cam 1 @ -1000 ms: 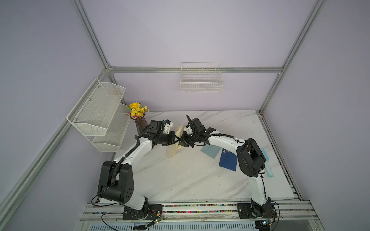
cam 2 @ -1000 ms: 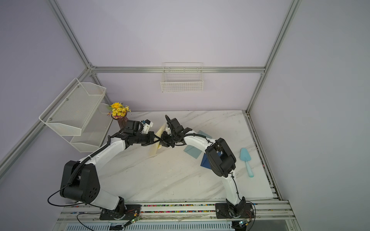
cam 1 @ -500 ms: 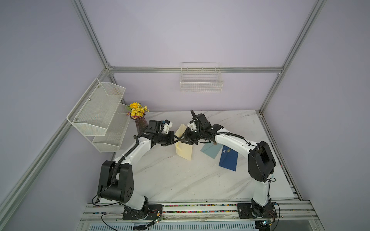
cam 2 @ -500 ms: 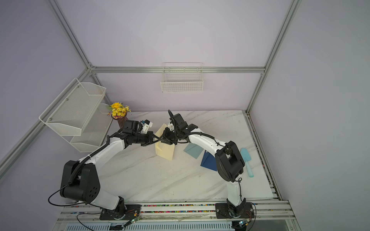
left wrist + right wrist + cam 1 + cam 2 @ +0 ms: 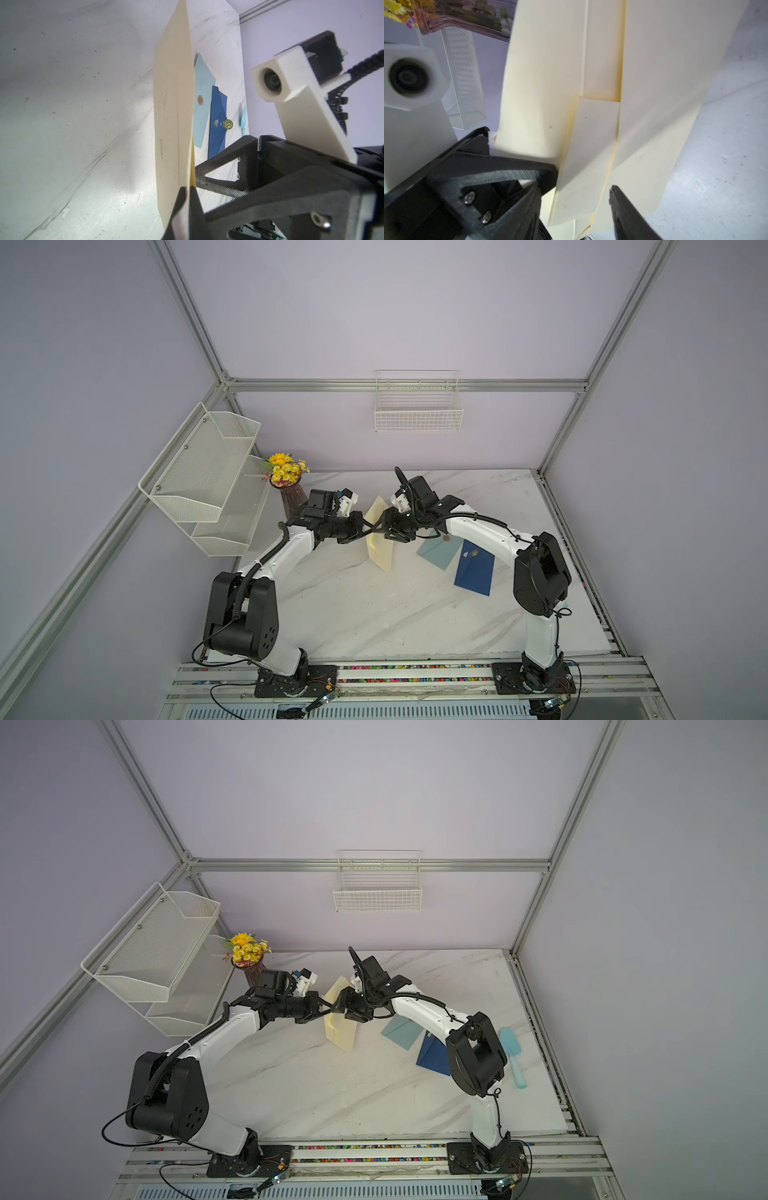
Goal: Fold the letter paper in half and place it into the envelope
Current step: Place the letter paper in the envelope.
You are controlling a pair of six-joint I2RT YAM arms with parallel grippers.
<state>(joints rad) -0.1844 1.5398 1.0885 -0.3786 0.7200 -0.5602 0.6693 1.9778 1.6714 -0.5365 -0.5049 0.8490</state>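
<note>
Left wrist view shows the cream envelope (image 5: 172,104) standing on edge over the marble table (image 5: 72,104), with the left gripper (image 5: 188,191) pinched tight on its edge, its fingers pressed together with the cream layers between them. In both top views the envelope (image 5: 380,539) (image 5: 340,1023) hangs between the two arms near the middle of the table; whether its lower corner touches the surface I cannot tell. In the right wrist view a narrower cream sheet (image 5: 593,141) shows among the envelope's layers – whether that is the folded letter I cannot tell. The right gripper (image 5: 583,178) faces the same edge with its jaws spread apart, one finger on each side of the layers and gripping nothing. In a top view the two grippers meet nose to nose, left (image 5: 365,526) and right (image 5: 380,531).

Beside the right arm a light blue envelope (image 5: 440,549) lies flat, with a dark blue envelope (image 5: 476,568) overlapping its corner, and a teal scoop (image 5: 511,1052) lies further out. A vase of yellow flowers (image 5: 286,485) stands behind the left arm – next to a white mesh shelf (image 5: 203,472)
</note>
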